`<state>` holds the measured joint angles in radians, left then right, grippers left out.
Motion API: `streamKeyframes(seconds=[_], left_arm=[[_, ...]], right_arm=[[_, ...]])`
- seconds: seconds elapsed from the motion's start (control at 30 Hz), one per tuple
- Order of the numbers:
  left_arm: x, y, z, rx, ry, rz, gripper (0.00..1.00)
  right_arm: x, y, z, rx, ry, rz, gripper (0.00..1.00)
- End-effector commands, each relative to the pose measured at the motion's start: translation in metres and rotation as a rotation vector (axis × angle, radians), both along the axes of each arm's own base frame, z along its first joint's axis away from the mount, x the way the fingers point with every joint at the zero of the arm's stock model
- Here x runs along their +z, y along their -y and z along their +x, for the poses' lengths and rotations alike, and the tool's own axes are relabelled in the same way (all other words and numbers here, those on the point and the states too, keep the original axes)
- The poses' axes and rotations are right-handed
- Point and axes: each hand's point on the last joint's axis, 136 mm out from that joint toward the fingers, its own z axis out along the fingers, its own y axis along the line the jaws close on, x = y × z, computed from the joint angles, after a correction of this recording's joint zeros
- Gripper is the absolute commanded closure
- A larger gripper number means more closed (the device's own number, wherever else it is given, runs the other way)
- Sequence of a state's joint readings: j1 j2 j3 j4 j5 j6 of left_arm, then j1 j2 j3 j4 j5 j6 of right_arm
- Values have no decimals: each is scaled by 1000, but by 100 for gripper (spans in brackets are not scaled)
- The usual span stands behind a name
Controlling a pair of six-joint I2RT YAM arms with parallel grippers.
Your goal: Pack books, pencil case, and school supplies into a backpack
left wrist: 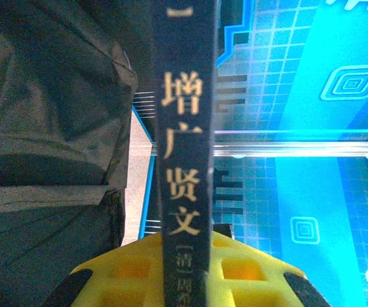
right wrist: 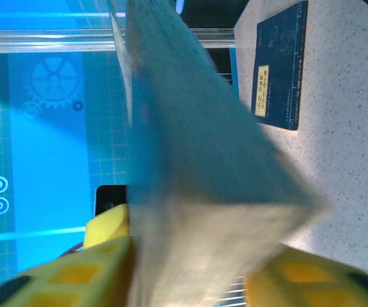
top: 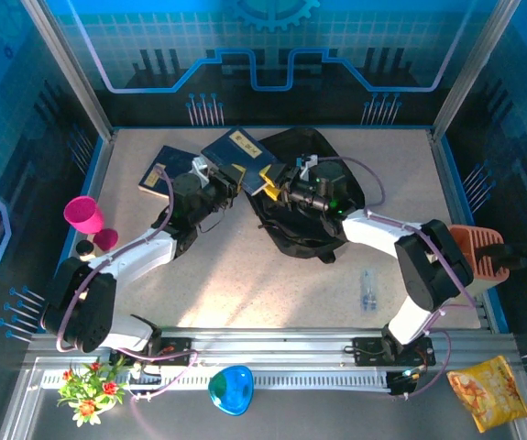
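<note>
Left claw (left wrist: 184, 278) pinches the thin, light, stiff-spined navy book (left wrist: 182, 128) by its spine, just beside the soft backpack (left wrist: 43, 128), while right claw (right wrist: 196, 268) straddles its floppier page edge, grip uncertain.

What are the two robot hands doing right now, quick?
Left gripper: shut on the navy book.
Right gripper: the same book sits between its jaws; gripped or not, cannot tell.

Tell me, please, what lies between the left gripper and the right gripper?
A navy blue book with a gold label, gripped in the left gripper and reaching the right gripper; the top external view shows it.
</note>
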<state>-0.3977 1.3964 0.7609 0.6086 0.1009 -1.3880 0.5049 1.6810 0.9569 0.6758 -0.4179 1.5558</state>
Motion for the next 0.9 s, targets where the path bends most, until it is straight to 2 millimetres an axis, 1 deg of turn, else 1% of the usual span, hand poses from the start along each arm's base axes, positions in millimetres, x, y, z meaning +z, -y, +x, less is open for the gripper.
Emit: streamKeyframes(seconds=[0.0,0.07,0.13,0.27,0.37,0.47,0.53,0.63,0.7,0.87], left_arm=[[27,6,2,-19,86,-21,89],[21,5,1,-25,80,1,84],[14,6,-2,-37,67,38,75],[-11,8,-11,-96,16,207,48],[-34,10,-20,-156,-38,373,35],[-51,14,-31,-224,-67,534,28],[-55,22,-36,-274,-59,623,25],[-60,43,-44,-369,-21,746,22],[-64,62,-49,-442,15,835,22],[-74,104,-63,-609,135,1088,21]], right_arm=[[7,-4,2,20,32,4,71],[5,1,3,11,37,-17,82],[6,8,3,-2,56,-49,89],[13,34,0,-46,113,-147,94],[18,60,-2,-85,154,-219,95],[19,91,-5,-127,176,-305,95],[17,111,-9,-151,175,-374,95],[17,142,-14,-191,170,-472,95],[15,162,-17,-219,150,-526,95],[13,196,-23,-256,113,-580,95]])
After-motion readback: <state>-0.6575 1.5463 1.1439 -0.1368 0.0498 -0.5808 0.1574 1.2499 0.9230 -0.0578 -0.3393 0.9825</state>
